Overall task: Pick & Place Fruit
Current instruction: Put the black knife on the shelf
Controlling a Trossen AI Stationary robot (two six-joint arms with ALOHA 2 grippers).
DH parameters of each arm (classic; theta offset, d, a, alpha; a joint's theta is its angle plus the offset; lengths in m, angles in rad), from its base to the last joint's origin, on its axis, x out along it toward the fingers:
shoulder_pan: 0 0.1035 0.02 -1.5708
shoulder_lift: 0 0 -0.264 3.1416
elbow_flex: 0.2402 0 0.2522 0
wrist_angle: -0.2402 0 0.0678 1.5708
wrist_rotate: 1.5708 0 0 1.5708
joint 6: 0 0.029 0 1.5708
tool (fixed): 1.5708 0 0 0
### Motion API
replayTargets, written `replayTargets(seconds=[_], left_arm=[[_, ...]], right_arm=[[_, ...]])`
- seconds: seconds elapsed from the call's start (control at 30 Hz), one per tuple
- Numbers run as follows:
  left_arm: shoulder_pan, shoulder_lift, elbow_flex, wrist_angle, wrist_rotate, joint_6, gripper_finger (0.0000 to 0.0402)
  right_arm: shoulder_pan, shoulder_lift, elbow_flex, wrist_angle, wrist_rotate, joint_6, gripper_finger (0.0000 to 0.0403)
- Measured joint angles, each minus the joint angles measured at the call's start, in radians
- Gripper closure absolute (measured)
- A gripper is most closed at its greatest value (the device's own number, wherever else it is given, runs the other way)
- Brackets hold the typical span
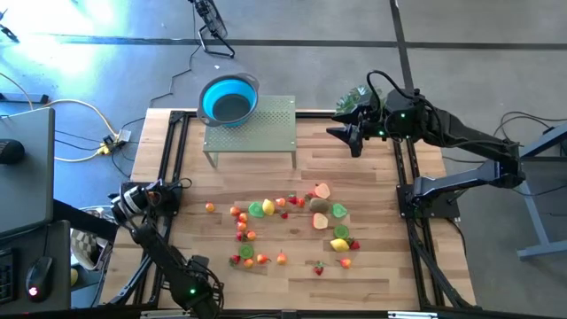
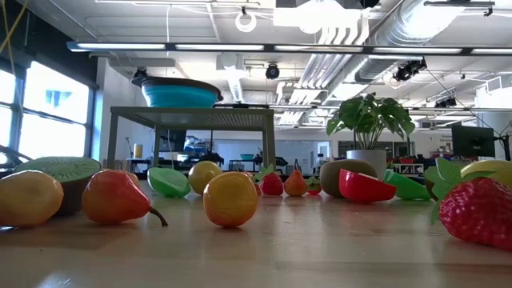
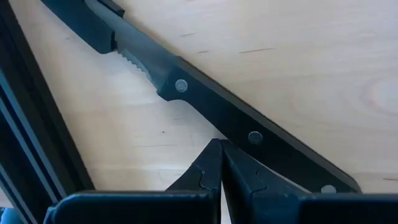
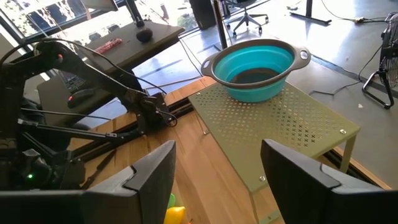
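Several small toy fruit pieces lie scattered on the middle of the wooden table; the low view shows them close up, among them an orange and a pear. The blue bowl stands on a green perforated stand at the far edge. My left gripper is shut and points down at the table's left edge, its tips beside a black-handled knife lying flat on the wood. My right gripper hangs open, high over the far right, with nothing between its fingers. My left gripper's shut fingertips come from above and stand right at the edge of the knife's handle, about midway between two of its rivets. Whether they touch the handle, I cannot tell. The knife lies flat on the table.
Black frame rails run along the table's left and right edges. A potted plant stands at the far right corner. Bare wood lies between the stand and the fruit.
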Motion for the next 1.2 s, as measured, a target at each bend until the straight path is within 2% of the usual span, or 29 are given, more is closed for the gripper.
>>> replayTargets(seconds=[0.5, 0.93, 1.2], left_arm=[[0.067, -0.002, 0.004, 0.020, -0.123, 0.051, 0.0401], [0.118, 0.000, 0.031, -0.033, -0.353, 0.098, 0.0401], [0.156, -0.062, 0.033, -0.060, -0.368, 0.235, 0.0401]], right_arm=[[0.000, 0.000, 0.000, 0.009, 0.000, -0.004, 0.0174], [0.000, 0.000, 0.000, 0.027, 0.000, -0.004, 0.0174], [0.000, 0.000, 0.000, 0.027, -0.002, -0.004, 0.0174]])
